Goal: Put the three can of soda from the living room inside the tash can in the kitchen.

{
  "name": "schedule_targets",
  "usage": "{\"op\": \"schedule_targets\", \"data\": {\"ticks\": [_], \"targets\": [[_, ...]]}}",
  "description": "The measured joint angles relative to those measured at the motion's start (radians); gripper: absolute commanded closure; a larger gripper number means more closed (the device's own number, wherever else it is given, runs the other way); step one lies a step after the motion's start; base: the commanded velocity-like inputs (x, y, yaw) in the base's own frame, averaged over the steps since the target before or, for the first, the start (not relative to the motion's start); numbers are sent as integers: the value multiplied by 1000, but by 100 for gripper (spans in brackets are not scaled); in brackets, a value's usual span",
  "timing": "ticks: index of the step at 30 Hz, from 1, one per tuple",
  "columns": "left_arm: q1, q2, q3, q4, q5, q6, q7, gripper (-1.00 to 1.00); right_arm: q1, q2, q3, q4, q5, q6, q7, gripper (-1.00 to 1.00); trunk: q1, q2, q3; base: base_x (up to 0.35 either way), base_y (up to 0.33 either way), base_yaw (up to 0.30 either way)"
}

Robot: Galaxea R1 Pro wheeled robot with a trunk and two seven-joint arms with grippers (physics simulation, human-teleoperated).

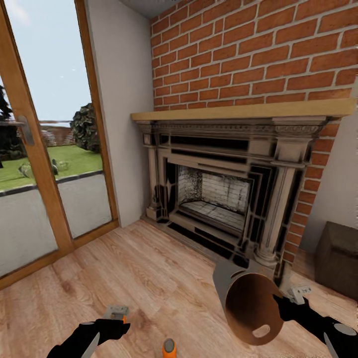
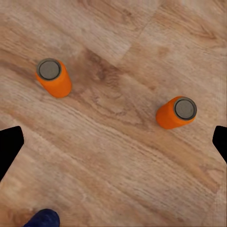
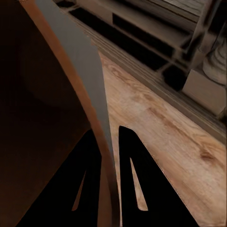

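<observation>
None of the cans looks binned yet, so by my reading the task is at its start, with all three pickups and the trip to the kitchen left. Nearest the robot, the left gripper (image 2: 113,144) hangs over the plank floor (image 2: 123,179) with its fingers (image 2: 9,146) spread wide and holding nothing; in its wrist view two orange cans (image 2: 54,77) (image 2: 177,112) stand upright on the boards, well apart from each other, and a sliver of a blue can (image 2: 41,219) shows at the picture's edge. In the head view one orange can (image 1: 169,348) stands just beside the left gripper (image 1: 115,318). Taking the fireplace (image 1: 219,194) as landmark, the trash can (image 1: 248,306) is carried in front of its right column, tilted with its brown inside toward the camera; the right gripper (image 3: 109,156) has its fingers (image 3: 135,179) closed on the bin's rim wall. Further off, a wooden mantel (image 1: 243,110) tops the fireplace, red brick (image 1: 258,54) rises above it, wood-framed glass doors (image 1: 44,149) stand to its left, and a dark box (image 1: 338,258) sits to its right.
</observation>
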State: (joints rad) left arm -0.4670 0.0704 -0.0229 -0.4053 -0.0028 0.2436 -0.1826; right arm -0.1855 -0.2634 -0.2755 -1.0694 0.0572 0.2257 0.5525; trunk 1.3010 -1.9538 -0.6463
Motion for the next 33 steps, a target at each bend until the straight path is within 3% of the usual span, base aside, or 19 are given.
{"op": "schedule_targets", "data": {"ticks": [3, 7, 10, 21, 33], "targets": [[0, 0, 0, 0, 0, -3, 0, -100, 8, -17, -12, 48, 3, -11, 13, 100, 0, 0, 2, 0, 170, -82], [0, 0, 0, 0, 0, -17, 0, -100, 10, -33, -28, 128, -9, -118, 20, 100, 0, 0, 3, 0, 54, -25], [0, 0, 0, 0, 0, -21, 0, -100, 12, -38, -35, 154, -3, -152, 21, 100, 0, 0, 3, 0, 13, -6], [0, 0, 0, -1, 0, -23, 0, -100, 12, -61, -65, 171, -6, -168, 59, 100, 0, 0, 3, 0, 2, -1], [0, 0, 0, -1, 0, -23, 0, -100, 12, -63, -91, 195, -5, -171, 70, 100, 0, 0, 5, 0, 0, -61]]}}
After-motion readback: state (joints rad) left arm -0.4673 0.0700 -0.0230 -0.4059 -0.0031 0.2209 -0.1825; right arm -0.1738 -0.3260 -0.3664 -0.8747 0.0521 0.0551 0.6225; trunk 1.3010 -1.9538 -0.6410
